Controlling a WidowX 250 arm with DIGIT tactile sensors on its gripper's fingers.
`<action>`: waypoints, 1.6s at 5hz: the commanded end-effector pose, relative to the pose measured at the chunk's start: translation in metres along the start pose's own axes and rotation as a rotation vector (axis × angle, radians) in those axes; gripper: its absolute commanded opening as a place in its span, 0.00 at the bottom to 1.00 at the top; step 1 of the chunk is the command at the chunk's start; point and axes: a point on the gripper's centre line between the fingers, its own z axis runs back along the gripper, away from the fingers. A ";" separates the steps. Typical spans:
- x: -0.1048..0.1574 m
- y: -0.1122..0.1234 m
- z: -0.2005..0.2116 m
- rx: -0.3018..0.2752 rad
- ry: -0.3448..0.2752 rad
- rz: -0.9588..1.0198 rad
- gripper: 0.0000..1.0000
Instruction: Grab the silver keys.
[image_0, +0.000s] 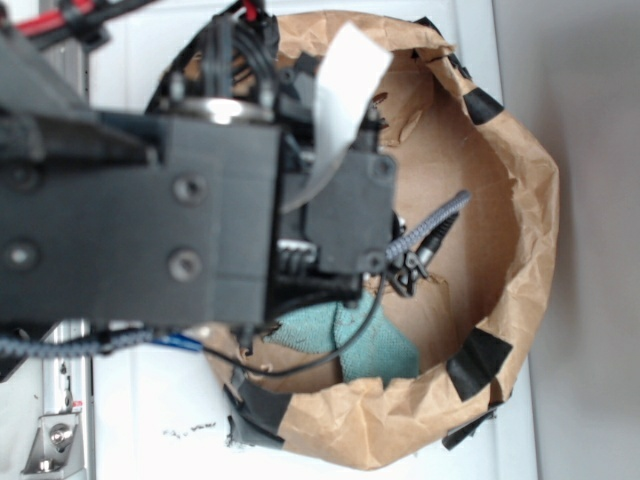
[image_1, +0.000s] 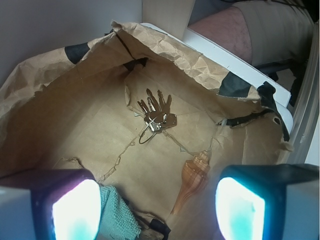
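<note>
The silver keys (image_1: 156, 112) lie fanned out on a thin wire ring on the brown paper floor of the bin, in the middle of the wrist view. My gripper (image_1: 157, 212) hovers above the bin floor, open and empty, its two glowing pads (image_1: 75, 212) wide apart at the bottom of the frame. The keys are ahead of the pads, apart from them. In the exterior view my arm (image_0: 150, 220) covers the left of the bin and hides the keys.
An orange spiral seashell (image_1: 192, 177) lies between the keys and the right pad. A teal cloth (image_1: 117, 215) sits by the left pad, and shows in the exterior view (image_0: 365, 345). Crumpled paper walls (image_0: 520, 200) with black tape surround the bin floor.
</note>
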 end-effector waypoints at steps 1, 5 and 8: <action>0.010 0.013 0.011 -0.025 -0.022 0.021 1.00; 0.034 -0.011 -0.074 -0.179 -0.079 -0.088 1.00; 0.029 -0.017 -0.095 -0.163 -0.089 0.028 1.00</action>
